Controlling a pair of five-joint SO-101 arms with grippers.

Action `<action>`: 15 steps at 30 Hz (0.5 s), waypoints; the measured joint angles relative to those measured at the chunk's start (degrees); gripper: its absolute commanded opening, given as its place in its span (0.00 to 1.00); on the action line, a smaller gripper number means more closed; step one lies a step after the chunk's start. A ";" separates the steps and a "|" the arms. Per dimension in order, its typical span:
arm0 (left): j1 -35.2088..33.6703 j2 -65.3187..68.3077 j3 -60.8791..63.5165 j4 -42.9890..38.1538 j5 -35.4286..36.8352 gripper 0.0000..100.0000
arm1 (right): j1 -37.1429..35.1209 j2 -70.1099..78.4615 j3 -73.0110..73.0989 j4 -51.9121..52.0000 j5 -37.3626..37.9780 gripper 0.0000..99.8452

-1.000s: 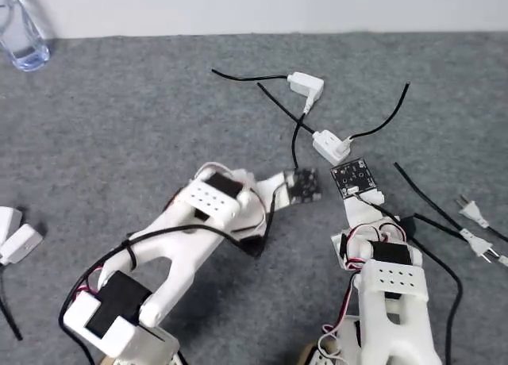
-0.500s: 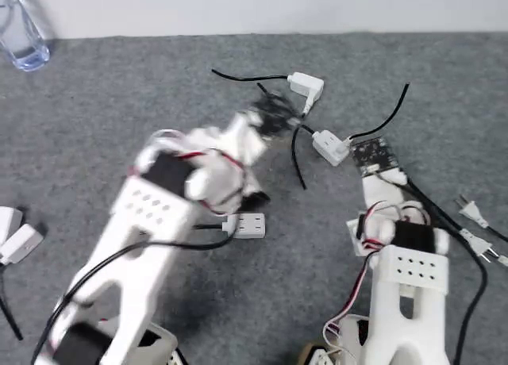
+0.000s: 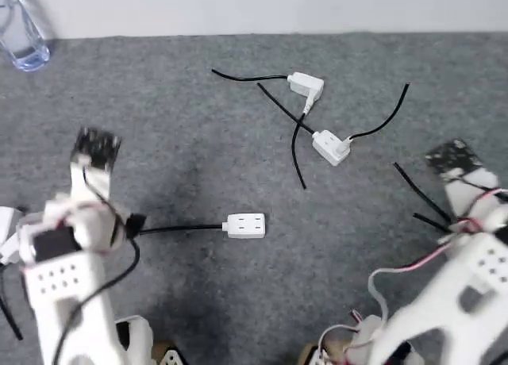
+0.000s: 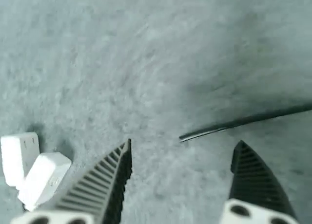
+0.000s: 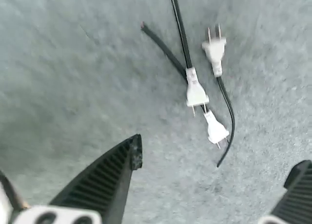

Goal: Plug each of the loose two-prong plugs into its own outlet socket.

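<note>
Right wrist view, query: stock under right gripper (image 5: 219, 153)?
— Three loose plugs (image 5: 196, 92) on carpet (image 5: 73, 63), close together, well apart from socket (image 3: 246, 224) at mid-table. Jaws wide, nothing held.
— Left gripper (image 4: 184, 146)?
— Wide too, empty; side sockets (image 4: 18, 156) just beside one finger (image 4: 105, 185).
— Handling note for pickup?
— Judged best: descend over one plug body, pinch flat sides, keep prongs pointing outward, lift clear of neighbours before carrying to socket. Risk: snagging two at once.
</note>
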 measured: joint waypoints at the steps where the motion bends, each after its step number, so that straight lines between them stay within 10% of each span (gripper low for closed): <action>1: -1.05 -2.81 5.36 -3.60 -0.09 0.31 | 0.88 2.20 0.00 -1.41 1.67 0.44; 7: -4.04 -22.07 30.86 -14.15 0.97 0.31 | 2.02 16.44 0.00 -11.43 6.42 0.44; 15: -5.27 -50.90 42.90 -4.31 6.77 0.31 | 2.64 34.73 0.00 -27.25 10.29 0.44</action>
